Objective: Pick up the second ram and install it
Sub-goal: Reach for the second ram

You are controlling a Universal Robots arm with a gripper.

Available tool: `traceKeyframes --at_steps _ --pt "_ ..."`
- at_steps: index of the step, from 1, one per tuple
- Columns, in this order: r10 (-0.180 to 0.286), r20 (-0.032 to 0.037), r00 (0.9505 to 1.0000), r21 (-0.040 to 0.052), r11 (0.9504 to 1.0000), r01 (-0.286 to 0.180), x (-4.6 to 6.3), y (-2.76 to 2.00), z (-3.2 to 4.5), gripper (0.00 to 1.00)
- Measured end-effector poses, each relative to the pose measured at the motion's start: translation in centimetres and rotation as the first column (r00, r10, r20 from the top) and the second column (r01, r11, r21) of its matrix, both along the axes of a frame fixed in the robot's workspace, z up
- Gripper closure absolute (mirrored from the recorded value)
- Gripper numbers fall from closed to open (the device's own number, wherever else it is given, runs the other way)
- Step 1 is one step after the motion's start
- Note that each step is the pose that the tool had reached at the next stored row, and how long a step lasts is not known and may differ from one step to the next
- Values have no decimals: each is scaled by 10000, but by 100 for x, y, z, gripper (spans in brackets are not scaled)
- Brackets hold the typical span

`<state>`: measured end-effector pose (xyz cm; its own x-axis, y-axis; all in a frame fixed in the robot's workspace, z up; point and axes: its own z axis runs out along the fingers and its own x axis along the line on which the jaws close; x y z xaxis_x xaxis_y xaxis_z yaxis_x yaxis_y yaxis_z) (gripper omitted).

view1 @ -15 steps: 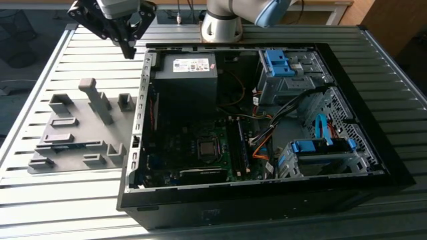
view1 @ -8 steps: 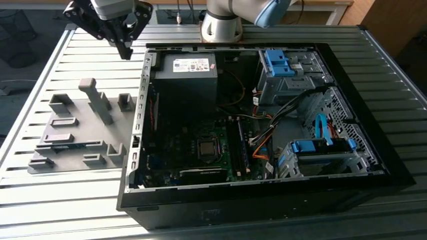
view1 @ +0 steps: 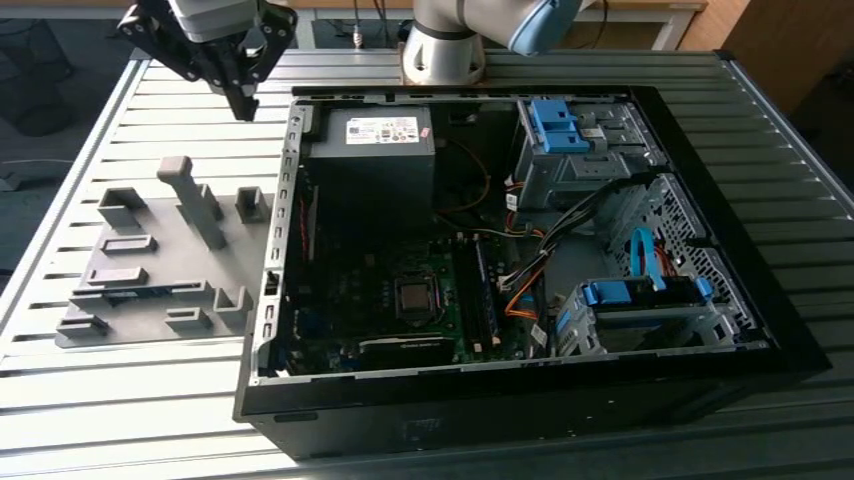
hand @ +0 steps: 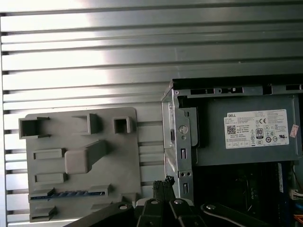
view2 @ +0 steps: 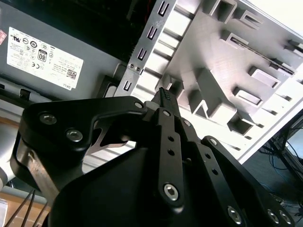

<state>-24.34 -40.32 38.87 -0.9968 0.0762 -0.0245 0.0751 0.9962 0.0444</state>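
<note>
Pick-up step, probably: gripper [view1: 246, 105] hangs clenched, empty, high beside the fixture [hand: 118, 161] holding the ram [hand: 66, 193], so grabbing needs jaws opened and lined up.

- The arm [view1: 443, 52] rises from a silver-grey base column at the far edge of the scene in the exterior view, with a light-blue joint cap [view1: 541, 25] just beside that column.
- Its grey wrist [view1: 214, 15] sits toward the exterior view's left and carries the black gripper [view1: 244, 105], which points downward and hangs in the air.
- The gripper's linkage bars [view2: 94, 116] spread wide near the wrist and taper to a narrow tip.
- In both wrist views the fingertips [hand: 158, 185] lie drawn together, with nothing held between them.
</note>
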Motion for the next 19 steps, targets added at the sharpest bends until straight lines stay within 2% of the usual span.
traceKeyframes --at_steps 11,19 --pt "0 0 10000 0 10000 0 -84 -8 -10 89" --pt "1 0 10000 1 10000 -1 -207 -15 -16 89"
